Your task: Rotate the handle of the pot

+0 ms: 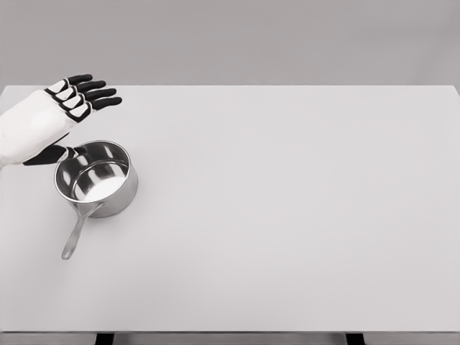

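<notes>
A shiny steel pot [96, 179] stands upright on the white table [287, 201] at the left. Its long handle [74, 236] points toward the front edge and slightly left. My left hand [72, 108] hovers just behind and to the left of the pot, fingers [93, 92] stretched out flat and spread, pointing right. Its thumb [50, 154] hangs low close to the pot's far-left rim; I cannot tell whether it touches. The hand holds nothing. The right arm does not show.
The table's left edge is out of view beside the pot and its handle. Dark table legs [104, 338] show below the front edge.
</notes>
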Action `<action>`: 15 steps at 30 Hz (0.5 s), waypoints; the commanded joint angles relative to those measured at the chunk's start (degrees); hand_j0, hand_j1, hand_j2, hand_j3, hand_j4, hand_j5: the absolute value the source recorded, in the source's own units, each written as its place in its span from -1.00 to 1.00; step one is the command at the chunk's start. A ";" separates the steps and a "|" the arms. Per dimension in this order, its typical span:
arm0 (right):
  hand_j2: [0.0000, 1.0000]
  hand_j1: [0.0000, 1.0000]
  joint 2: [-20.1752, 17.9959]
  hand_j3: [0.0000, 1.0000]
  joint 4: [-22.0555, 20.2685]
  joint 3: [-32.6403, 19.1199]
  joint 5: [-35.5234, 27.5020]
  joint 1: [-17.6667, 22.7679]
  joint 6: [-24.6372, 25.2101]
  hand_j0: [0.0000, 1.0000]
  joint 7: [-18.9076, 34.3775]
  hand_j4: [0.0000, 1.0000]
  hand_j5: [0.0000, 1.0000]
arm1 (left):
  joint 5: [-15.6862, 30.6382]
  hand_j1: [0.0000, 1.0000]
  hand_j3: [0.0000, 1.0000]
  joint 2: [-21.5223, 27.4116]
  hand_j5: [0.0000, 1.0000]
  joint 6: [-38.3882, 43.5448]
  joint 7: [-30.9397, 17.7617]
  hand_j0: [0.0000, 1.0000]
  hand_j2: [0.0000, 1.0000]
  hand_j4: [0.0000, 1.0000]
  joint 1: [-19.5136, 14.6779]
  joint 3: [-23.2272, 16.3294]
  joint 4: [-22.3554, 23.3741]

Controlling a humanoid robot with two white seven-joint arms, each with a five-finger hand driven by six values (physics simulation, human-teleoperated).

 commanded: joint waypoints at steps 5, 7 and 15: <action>1.00 1.00 0.00 1.00 0.00 0.00 0.01 0.00 0.05 1.00 0.01 1.00 1.00 | 0.98 1.00 1.00 1.20 1.00 0.04 -0.43 1.00 1.00 1.00 0.00 -0.06 -0.07; 1.00 1.00 0.00 1.00 0.00 0.00 0.01 0.00 0.05 1.00 0.01 1.00 1.00 | 2.82 1.00 1.00 2.26 1.00 0.04 -0.60 1.00 1.00 1.00 0.09 -0.32 -0.16; 1.00 1.00 0.00 1.00 0.00 0.00 0.01 0.00 0.05 1.00 0.01 1.00 1.00 | 17.94 1.00 1.00 15.71 1.00 0.04 -3.68 1.00 1.00 1.00 -7.47 -16.14 -0.07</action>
